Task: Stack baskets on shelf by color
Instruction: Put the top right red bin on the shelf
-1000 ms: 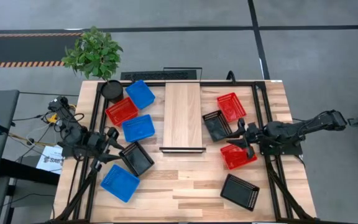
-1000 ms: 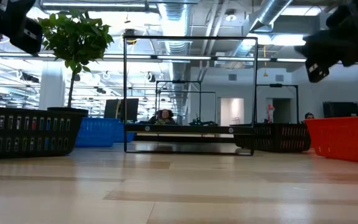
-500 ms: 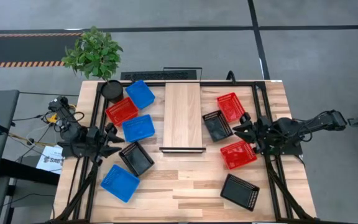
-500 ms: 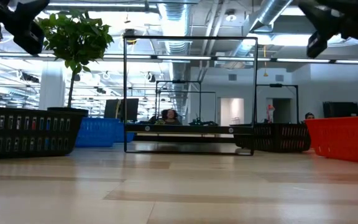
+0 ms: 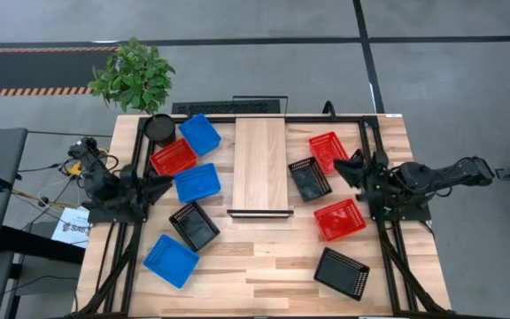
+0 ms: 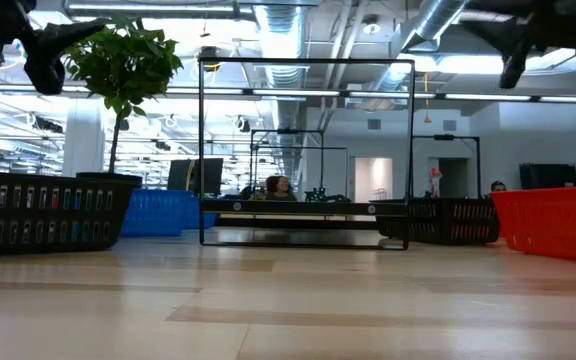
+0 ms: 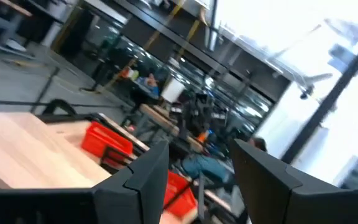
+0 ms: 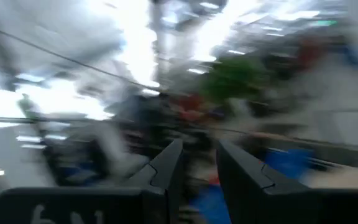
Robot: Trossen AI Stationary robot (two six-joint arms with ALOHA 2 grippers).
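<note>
Leafy green potted plant [image 5: 134, 73] in a round black pot [image 5: 158, 128] sits at the far-left corner of the light wood-plank tabletop [image 5: 264, 257], beyond the left jaws and well apart from the right ones. Black keyboard-like slab [image 5: 228, 107] lies off the table's far edge. White printed sheet [image 5: 71, 229] sits left of the left jaws. Person's head [image 6: 276, 185] shows in the room, low view.

Three red baskets [image 5: 339, 219], three blue baskets [image 5: 171, 260] and three black baskets [image 5: 342, 272], all with perforated mesh sides, lie on a pale wood-plank table [image 5: 264, 266] edged in black metal. Along its middle runs a light-wood shelf [image 5: 259, 164] with a thin black frame. At the far left corner stands a green leafy plant [image 5: 133, 75] in a round black pot [image 5: 159, 128]. Both arms are dark.
</note>
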